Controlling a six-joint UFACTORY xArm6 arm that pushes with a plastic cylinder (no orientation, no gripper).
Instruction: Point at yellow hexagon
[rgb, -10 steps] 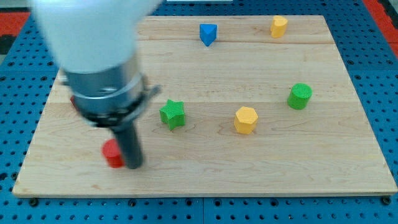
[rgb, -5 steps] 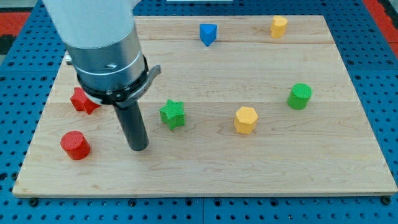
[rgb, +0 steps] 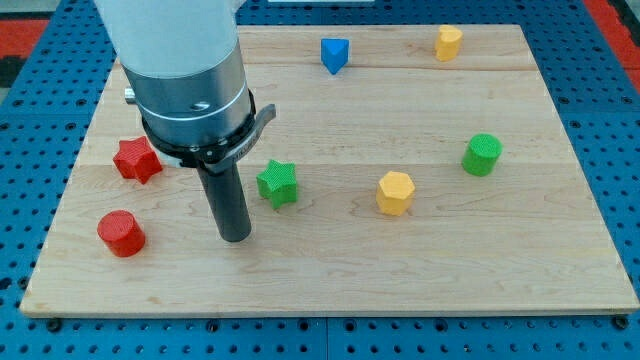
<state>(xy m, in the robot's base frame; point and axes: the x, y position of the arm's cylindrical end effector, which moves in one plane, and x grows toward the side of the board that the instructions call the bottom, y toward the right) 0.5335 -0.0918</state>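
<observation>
Left of the green star (rgb: 277, 184), just beside it, my tip (rgb: 235, 237) is a bare rod holding nothing, while the yellow hexagon (rgb: 395, 192) sits well right of that star, so pointing is not yet done

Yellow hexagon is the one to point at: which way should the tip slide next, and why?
Probably slide my tip toward the view's right, staying low. The yellow hexagon lies right of it and slightly higher, and the green star sits just up-right of the tip, so a low path should pass beneath the star.
</observation>
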